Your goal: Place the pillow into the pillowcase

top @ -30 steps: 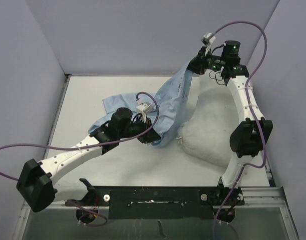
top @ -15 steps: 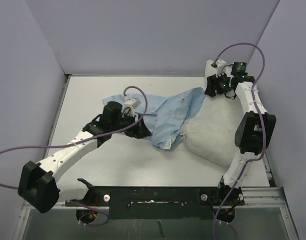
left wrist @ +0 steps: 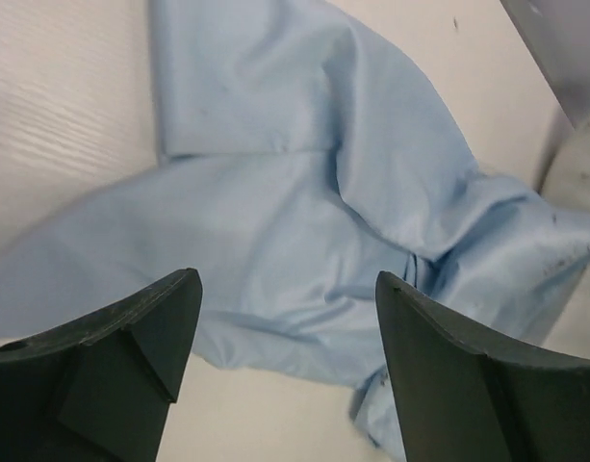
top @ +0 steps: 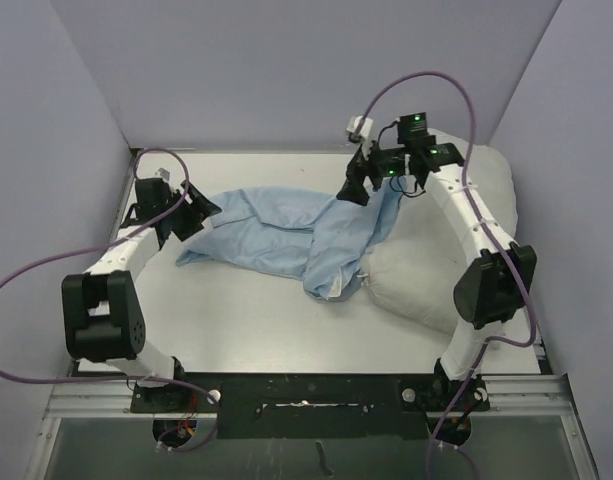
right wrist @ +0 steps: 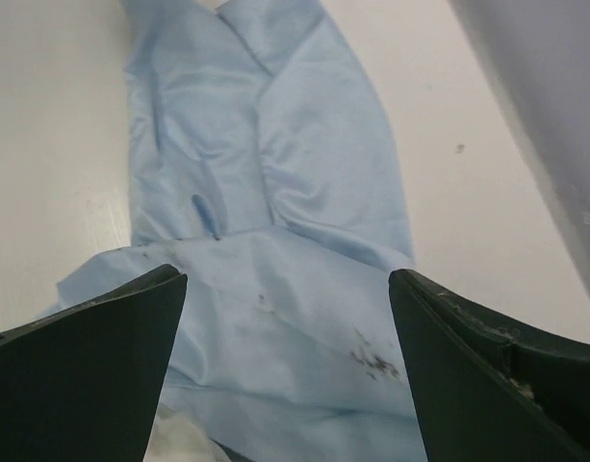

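Blue pillowcase [top: 266,228] overlaps and hides part of the pillow [top: 418,287]

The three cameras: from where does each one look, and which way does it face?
Top external: above and behind the robot, facing down and forward over the table; left arm, right arm, pillowcase and pillow show.
Left wrist: on the left arm, facing rightward over the pillowcase; open left gripper frames it.
Right wrist: on the right arm, facing down-left; open right gripper frames it.
Shared: both wrist views see the pillowcase.
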